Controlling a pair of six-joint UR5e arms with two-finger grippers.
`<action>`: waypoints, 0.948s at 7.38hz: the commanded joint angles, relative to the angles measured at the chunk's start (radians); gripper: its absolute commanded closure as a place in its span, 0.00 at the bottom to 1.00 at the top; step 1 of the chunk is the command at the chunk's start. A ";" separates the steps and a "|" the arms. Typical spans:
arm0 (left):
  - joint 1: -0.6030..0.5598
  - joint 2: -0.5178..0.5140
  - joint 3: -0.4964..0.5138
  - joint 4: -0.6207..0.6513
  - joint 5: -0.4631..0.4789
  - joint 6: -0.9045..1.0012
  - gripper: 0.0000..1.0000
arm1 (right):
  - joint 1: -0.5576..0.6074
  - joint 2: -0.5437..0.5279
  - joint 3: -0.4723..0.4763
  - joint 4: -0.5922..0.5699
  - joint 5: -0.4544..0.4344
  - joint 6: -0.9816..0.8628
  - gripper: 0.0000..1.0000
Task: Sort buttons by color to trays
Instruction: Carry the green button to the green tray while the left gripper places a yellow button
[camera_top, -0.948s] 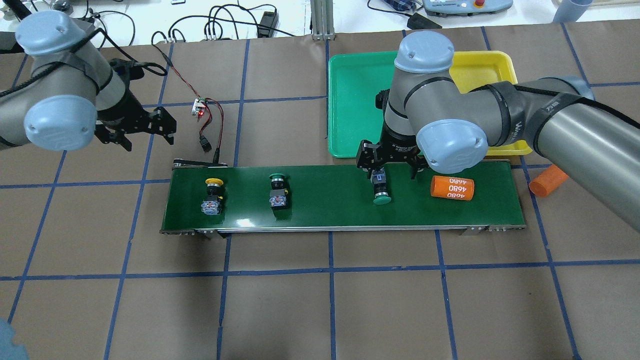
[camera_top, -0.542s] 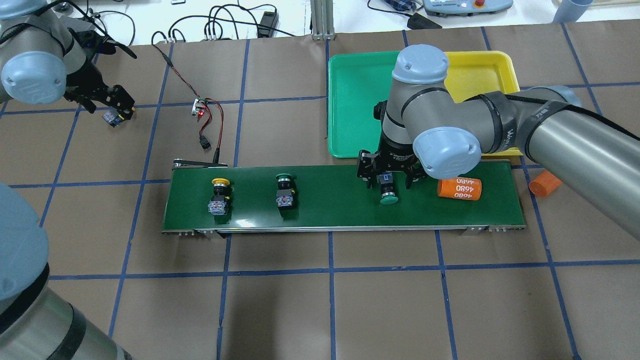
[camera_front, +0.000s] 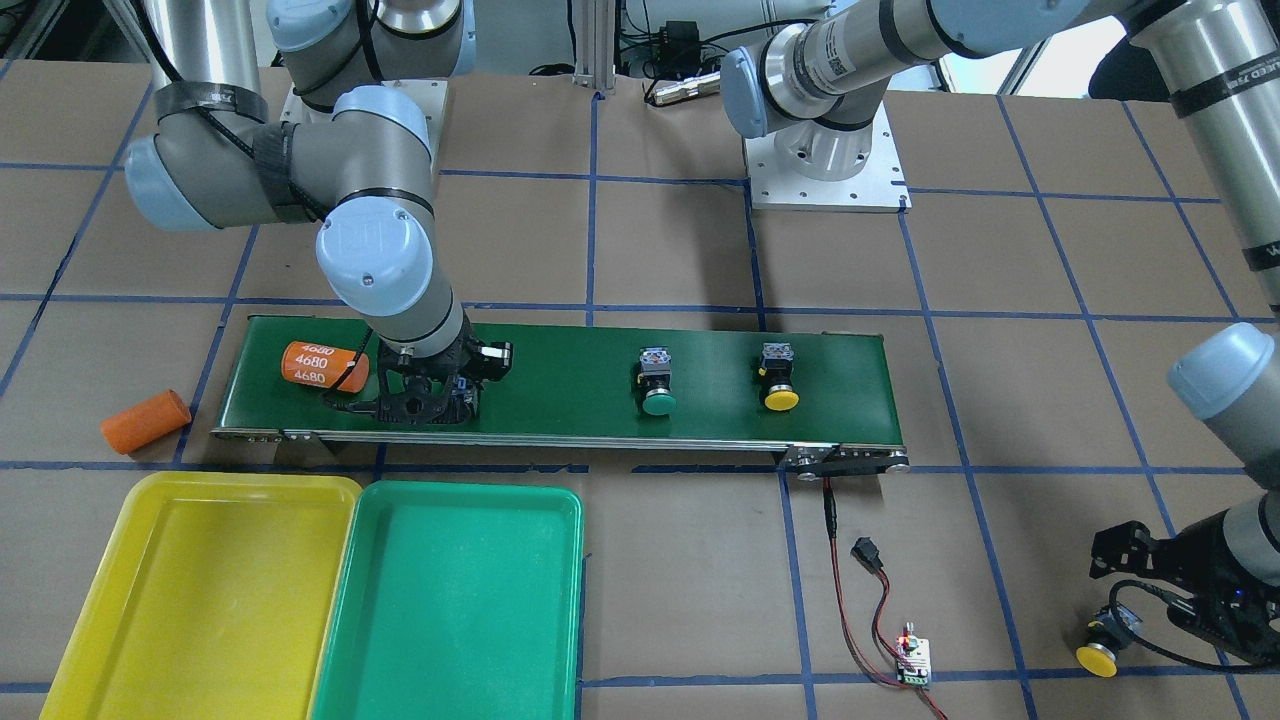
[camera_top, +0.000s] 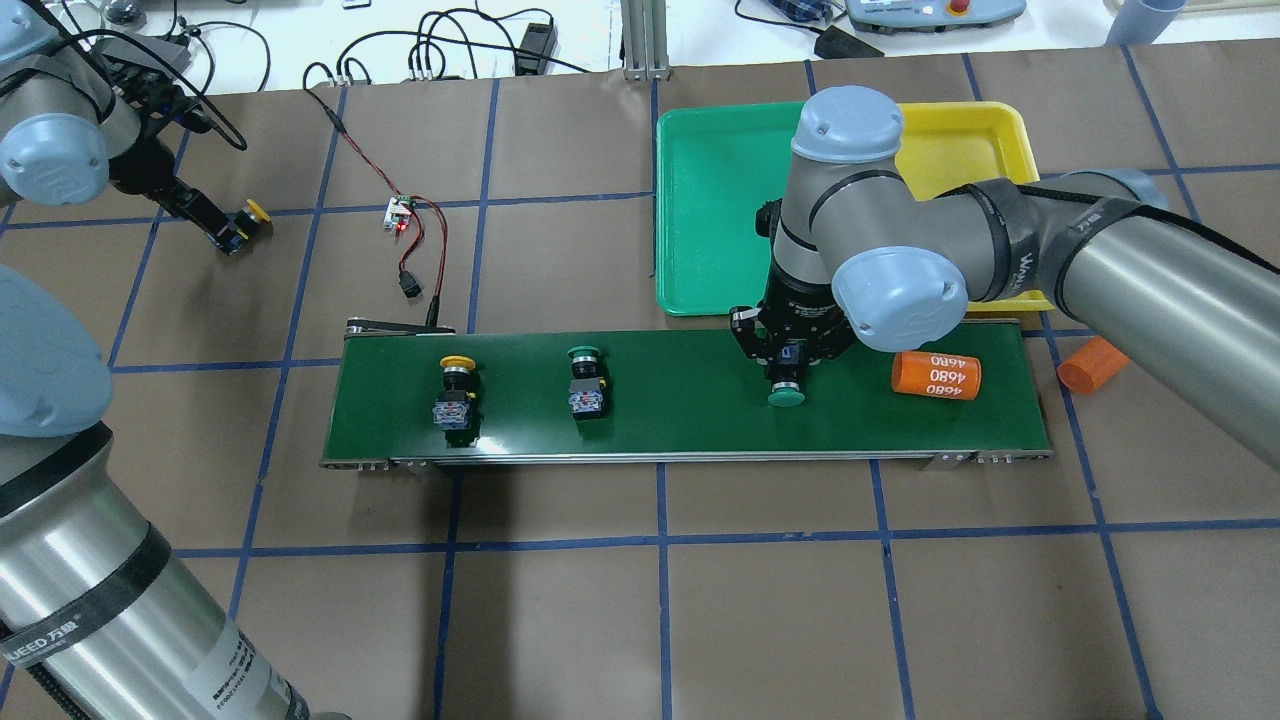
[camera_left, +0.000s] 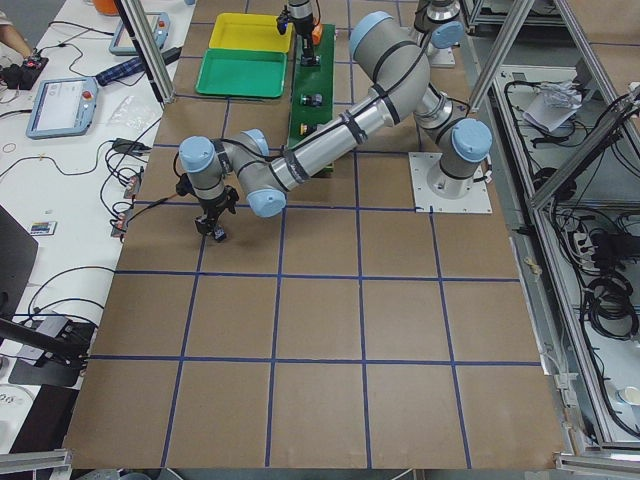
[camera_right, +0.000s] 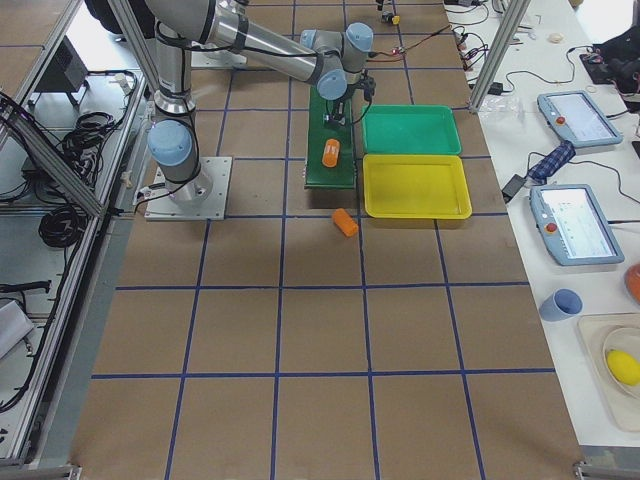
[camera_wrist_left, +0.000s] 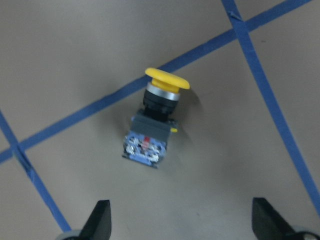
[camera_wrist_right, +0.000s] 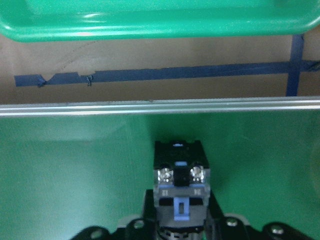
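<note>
Our right claw (camera_top: 787, 358) pinches green button (camera_top: 787, 397) by body, on belt (camera_top: 680, 420); cap-heavy, we risk it tilting, slipping short of green tray (camera_top: 710, 200). Left claw (camera_wrist_left: 181, 210) spread above yellow button (camera_wrist_left: 152, 125) lying on table (camera_wrist_left: 75, 50).

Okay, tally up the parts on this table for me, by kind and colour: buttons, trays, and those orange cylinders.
Yellow-capped buttons: 2
Green-capped buttons: 2
Yellow trays: 1
Green trays: 1
Orange cylinders: 2
Total: 8
</note>
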 joint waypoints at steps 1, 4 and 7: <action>0.002 -0.050 0.034 0.002 -0.051 0.033 0.00 | -0.004 -0.014 -0.028 0.001 -0.001 0.000 1.00; -0.004 -0.063 0.026 0.002 -0.040 0.010 0.73 | -0.002 0.021 -0.167 0.035 0.002 0.006 1.00; -0.024 -0.002 0.020 -0.118 -0.046 -0.181 1.00 | -0.002 0.206 -0.388 -0.021 -0.036 0.002 1.00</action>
